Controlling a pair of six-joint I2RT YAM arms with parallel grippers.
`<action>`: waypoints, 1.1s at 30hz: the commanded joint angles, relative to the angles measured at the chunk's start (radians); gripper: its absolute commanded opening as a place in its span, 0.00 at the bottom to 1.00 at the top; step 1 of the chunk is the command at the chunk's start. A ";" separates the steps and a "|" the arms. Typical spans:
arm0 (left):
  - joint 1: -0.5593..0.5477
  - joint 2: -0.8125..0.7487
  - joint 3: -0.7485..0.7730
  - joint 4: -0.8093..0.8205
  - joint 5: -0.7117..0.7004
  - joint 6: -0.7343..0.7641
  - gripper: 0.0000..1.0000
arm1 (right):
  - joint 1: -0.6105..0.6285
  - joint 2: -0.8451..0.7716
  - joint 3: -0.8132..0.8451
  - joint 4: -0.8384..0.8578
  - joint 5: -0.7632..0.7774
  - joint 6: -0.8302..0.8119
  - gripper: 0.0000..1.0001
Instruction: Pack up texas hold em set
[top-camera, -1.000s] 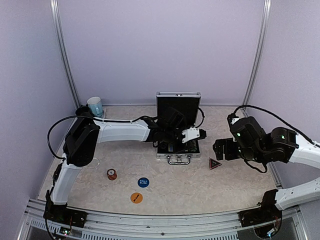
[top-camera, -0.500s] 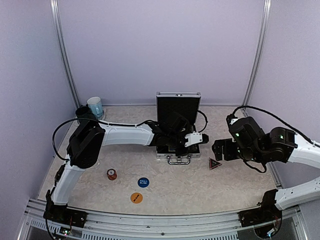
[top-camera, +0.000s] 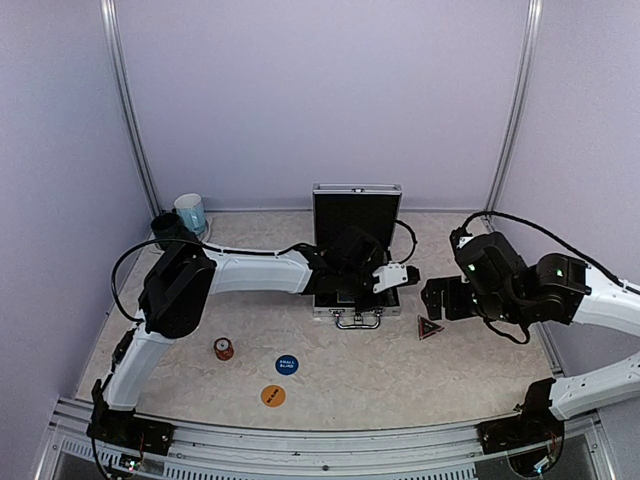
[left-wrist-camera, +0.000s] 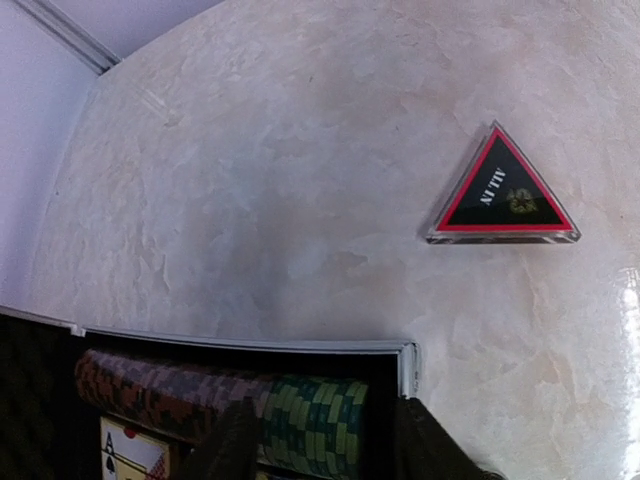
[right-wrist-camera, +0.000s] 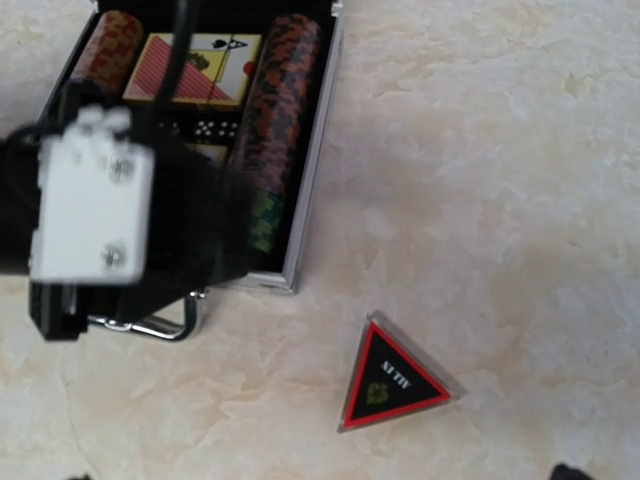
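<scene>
Tabletop (left-wrist-camera: 300, 150); left fingers (left-wrist-camera: 232, 445) apart astride green chips (left-wrist-camera: 315, 420)

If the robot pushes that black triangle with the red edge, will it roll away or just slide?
Probably just slide. The triangle marker lies flat on the table with straight sides, so it should not roll. Its clear, shiny rim looks like hard plastic: likely stiff and a bit slippery.

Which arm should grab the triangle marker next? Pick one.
Right. Its open pincer hangs just beside the triangle marker; the left pincer is down in the case over the chips.
</scene>
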 joint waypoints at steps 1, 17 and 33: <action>-0.005 0.016 0.031 0.051 -0.050 -0.038 0.54 | -0.011 0.012 -0.006 0.018 -0.009 -0.011 0.99; 0.013 -0.137 -0.064 0.145 -0.140 -0.275 0.76 | -0.020 0.053 0.000 0.064 -0.061 -0.051 0.99; 0.040 -0.630 -0.566 0.116 -0.448 -0.861 0.99 | -0.219 0.334 0.083 0.296 -0.373 -0.151 0.65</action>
